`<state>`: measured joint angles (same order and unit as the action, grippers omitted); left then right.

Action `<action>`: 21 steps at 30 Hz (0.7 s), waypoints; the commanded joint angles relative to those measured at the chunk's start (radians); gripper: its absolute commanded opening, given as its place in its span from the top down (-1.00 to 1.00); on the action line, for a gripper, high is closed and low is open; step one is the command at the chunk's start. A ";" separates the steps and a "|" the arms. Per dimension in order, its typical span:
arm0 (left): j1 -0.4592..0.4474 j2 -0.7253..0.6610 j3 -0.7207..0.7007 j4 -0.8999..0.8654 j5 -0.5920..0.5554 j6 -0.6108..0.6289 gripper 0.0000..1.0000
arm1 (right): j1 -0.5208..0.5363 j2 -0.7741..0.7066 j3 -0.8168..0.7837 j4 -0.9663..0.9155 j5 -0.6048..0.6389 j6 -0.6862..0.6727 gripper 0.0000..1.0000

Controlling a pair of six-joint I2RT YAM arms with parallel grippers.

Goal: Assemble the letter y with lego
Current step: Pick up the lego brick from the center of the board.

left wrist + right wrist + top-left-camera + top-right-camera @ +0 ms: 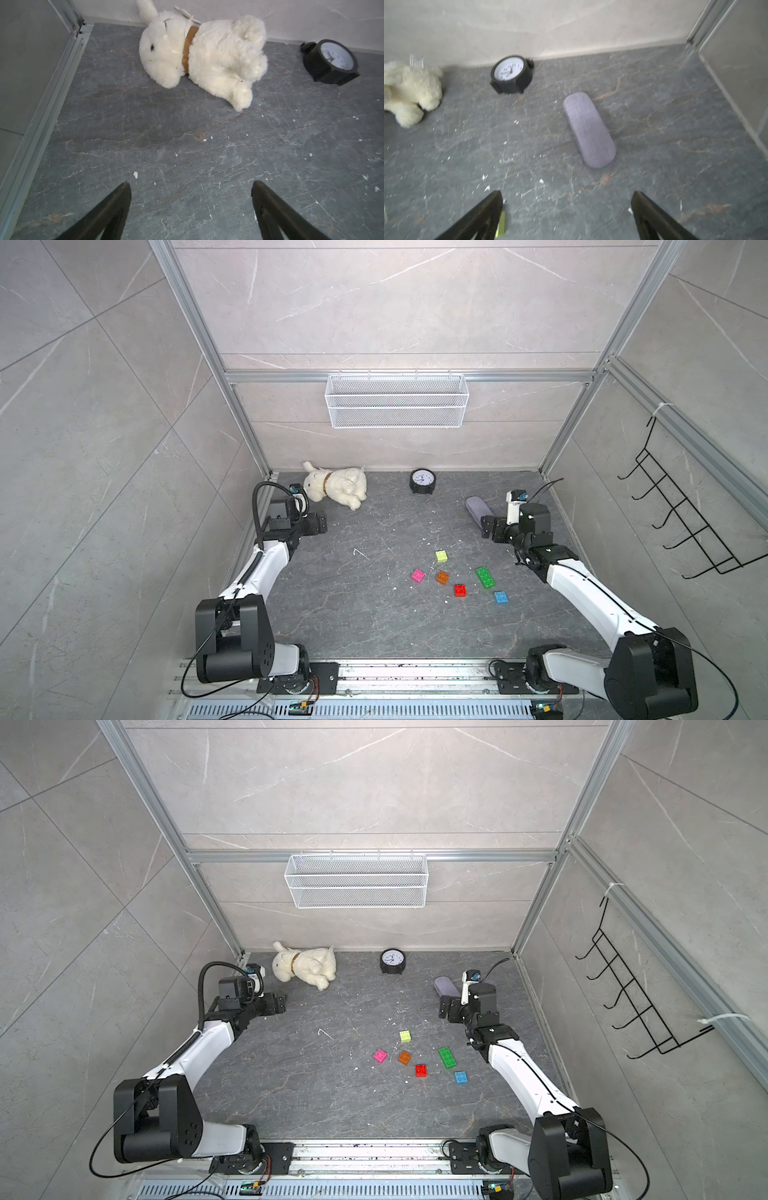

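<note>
Lego scattered loose well in front of clock; left gripper and right gripper fingers spread wide, holding nothing.

Lego bricks were glossy smooth plastic; tabletop matt veined stone, flecked; plush dog fluffy cloth; basket white wire mesh.

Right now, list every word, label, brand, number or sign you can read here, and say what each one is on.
Nothing can be quoted as it reads.
Clock: hour numerals ring the dial, too blurred or too small to read in any view.
Plush toy, white tag: faint striped print, unreadable.
Lego bricks: no text visible.
Grey case: no text visible.
</note>
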<state>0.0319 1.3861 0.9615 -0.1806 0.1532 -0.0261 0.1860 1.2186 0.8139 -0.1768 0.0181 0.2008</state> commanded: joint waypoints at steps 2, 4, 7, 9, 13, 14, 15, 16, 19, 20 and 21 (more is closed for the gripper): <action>-0.031 -0.045 0.044 -0.237 0.106 -0.019 -0.84 | 0.105 0.002 0.093 -0.412 0.025 0.154 -0.99; -0.058 -0.052 0.001 -0.214 0.106 -0.045 -0.84 | 0.196 0.034 0.136 -0.522 0.056 0.200 -0.99; -0.063 -0.063 -0.087 -0.143 0.166 -0.065 -0.83 | 0.318 0.066 0.154 -0.595 0.070 0.298 -0.99; -0.063 -0.067 -0.117 -0.136 0.175 -0.069 -0.83 | 0.383 0.085 0.149 -0.605 0.073 0.356 -0.96; -0.061 -0.079 -0.161 -0.114 0.177 -0.060 -0.82 | 0.465 0.154 0.156 -0.572 0.041 0.472 -0.77; -0.061 -0.081 -0.166 -0.112 0.176 -0.060 -0.83 | 0.481 0.177 0.167 -0.563 0.042 0.497 -0.73; -0.061 -0.083 -0.172 -0.111 0.176 -0.058 -0.82 | 0.494 0.208 0.186 -0.558 0.049 0.524 -0.65; -0.061 -0.084 -0.175 -0.109 0.175 -0.059 -0.82 | 0.506 0.239 0.205 -0.558 0.061 0.546 -0.59; -0.061 -0.092 -0.181 -0.109 0.174 -0.058 -0.82 | 0.514 0.313 0.240 -0.542 0.072 0.599 -0.39; -0.062 -0.094 -0.182 -0.108 0.174 -0.056 -0.82 | 0.514 0.332 0.245 -0.536 0.072 0.614 -0.37; -0.061 -0.098 -0.183 -0.108 0.175 -0.054 -0.82 | 0.514 0.352 0.251 -0.532 0.074 0.629 -0.33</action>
<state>-0.0330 1.3220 0.7773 -0.3080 0.2985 -0.0719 0.6983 1.5345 1.0321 -0.7059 0.0647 0.7345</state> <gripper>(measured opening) 0.912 0.675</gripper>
